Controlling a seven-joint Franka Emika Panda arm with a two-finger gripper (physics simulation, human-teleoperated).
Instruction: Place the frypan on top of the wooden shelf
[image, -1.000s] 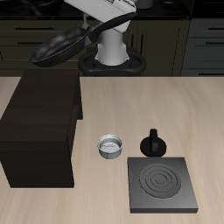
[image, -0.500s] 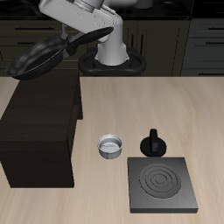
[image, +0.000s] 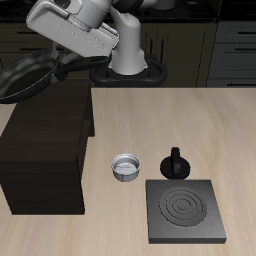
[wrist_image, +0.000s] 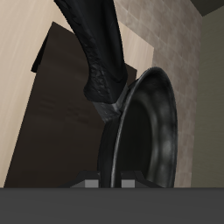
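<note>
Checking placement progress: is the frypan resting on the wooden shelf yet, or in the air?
In the air. The frypan hangs tilted from the gripper, above the wooden shelf.

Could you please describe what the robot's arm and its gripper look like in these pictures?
The arm has smooth, rounded white-grey links with darker seams at the joints, rising from a round dark base ring. No cables or markings are legible. The gripper looks dark; in the wrist view only two small grey finger pads show clearly.
</note>
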